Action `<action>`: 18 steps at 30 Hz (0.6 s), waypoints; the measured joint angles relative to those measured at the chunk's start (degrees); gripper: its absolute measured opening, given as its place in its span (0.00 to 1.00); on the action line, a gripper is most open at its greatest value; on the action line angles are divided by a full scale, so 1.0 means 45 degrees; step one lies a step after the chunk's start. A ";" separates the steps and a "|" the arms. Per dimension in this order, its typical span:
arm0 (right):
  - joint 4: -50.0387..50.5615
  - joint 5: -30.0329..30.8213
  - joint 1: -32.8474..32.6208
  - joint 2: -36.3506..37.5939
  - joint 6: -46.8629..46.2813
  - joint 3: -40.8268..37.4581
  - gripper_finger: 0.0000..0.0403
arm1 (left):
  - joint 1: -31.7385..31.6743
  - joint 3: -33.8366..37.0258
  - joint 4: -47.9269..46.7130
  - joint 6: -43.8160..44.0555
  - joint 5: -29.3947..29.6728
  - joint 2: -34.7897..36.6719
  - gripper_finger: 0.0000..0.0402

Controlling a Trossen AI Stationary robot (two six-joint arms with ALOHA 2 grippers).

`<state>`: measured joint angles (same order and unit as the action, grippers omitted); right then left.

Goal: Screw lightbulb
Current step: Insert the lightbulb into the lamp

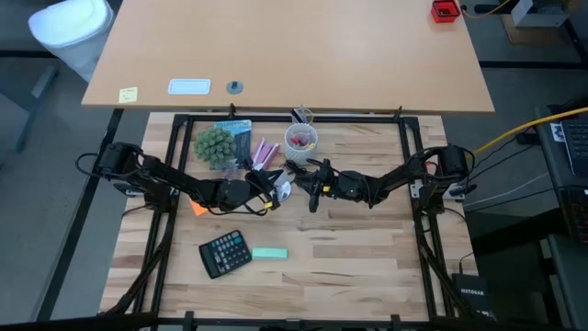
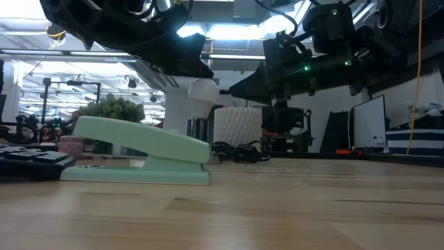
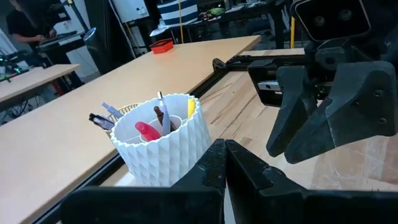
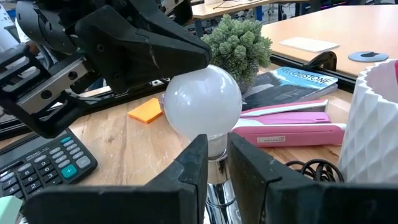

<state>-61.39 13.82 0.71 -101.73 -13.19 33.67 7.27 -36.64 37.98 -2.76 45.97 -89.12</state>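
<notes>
Both arms reach in from the table's sides and meet just above centre frame in the high view. The left arm stretches from mid-left toward the middle, its gripper (image 1: pixel 273 187) shut, fingers (image 3: pixel 214 165) pressed together. The right arm comes in from mid-right, elbow bent, its gripper (image 1: pixel 310 181) facing the left one, the two close together. Its fingers (image 4: pixel 193 163) stand a narrow way apart, holding nothing, just short of the bulb (image 4: pixel 203 102).
</notes>
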 joint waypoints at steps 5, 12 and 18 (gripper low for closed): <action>0.0000 0.0000 0.0000 0.0000 0.0000 0.0000 0.16 | 0.0179 0.0003 -0.0056 0.0188 0.1058 0.0000 0.00; 0.0000 0.0000 0.0000 0.0000 0.0000 0.0000 0.16 | 0.0501 0.0010 -0.0139 0.0226 0.1598 -0.0005 0.00; 0.0000 0.0000 0.0000 0.0000 0.0000 0.0000 0.16 | 0.0500 0.0000 -0.0458 0.0535 0.1642 0.0000 0.00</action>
<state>-61.39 13.82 0.71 -101.73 -13.19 33.67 9.52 -36.64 35.92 -0.35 53.36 -89.12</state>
